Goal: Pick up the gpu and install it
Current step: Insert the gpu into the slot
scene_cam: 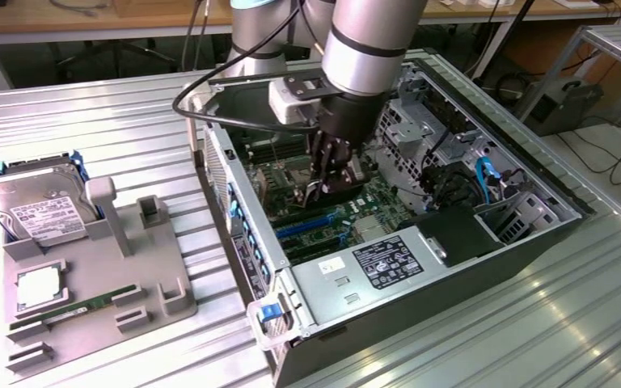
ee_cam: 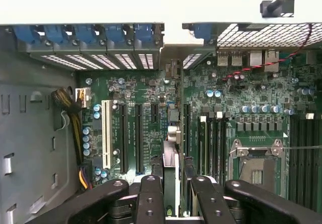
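Exterior view, nearest the camera: open computer case [scene_cam: 419, 307] lying on its side on the ribbed metal surface [scene_cam: 569, 323], with the labelled power supply [scene_cam: 381, 263] at about 6 o'clock of the frame. At 8 to 9 o'clock, well apart from the case, a grey fixture tray [scene_cam: 165, 299] carries a thin green memory stick [scene_cam: 73, 309] lying flat and, behind it, a silver labelled hard drive [scene_cam: 35, 210] propped on edge. Frame centre: claw [scene_cam: 327, 182] is down inside the case over the motherboard [scene_cam: 370, 206]. Its fingers are partly closed on the gpu [scene_cam: 338, 184], which shows as a dark slab between them, just above the blue slots [scene_cam: 305, 226]. Wrist view: the claw [ee_cam: 176, 186] grips the gpu [ee_cam: 171, 143], seen edge-on as a thin upright card running away from the fingers [ee_cam: 151, 194] toward the rear slot openings, with long black slots beside it. Cannot tell whether the card's edge is seated in a slot. Beyond, at 12 o'clock in the exterior view, the arm [scene_cam: 365, 40] rises out of frame.
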You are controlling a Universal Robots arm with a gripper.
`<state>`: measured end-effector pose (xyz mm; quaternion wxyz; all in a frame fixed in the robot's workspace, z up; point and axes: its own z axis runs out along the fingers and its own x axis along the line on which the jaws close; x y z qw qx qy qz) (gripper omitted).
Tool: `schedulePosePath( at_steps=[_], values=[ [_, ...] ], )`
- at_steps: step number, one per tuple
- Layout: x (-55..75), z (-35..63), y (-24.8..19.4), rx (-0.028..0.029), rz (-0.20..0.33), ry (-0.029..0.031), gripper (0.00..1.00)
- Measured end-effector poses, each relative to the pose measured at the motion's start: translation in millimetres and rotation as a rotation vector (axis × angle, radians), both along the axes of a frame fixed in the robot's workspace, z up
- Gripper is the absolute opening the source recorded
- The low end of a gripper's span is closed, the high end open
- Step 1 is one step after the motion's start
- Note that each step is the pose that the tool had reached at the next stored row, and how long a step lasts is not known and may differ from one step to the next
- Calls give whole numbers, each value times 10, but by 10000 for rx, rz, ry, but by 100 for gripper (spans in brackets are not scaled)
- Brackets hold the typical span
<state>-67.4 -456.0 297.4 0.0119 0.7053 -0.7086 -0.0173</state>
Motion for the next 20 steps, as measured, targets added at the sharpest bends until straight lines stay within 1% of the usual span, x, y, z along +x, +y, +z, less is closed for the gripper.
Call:
schedulePosePath(
  at_steps=[8, 12, 15, 20],
  values=[
    [-21, -176, -1, 1, 82, -1, 26],
    [-30, -237, -14, -1, 127, -1, 26],
    [-31, -259, -29, 1, 173, -1, 26],
    [-54, -290, -31, 33, 191, -2, 26]
  ],
)
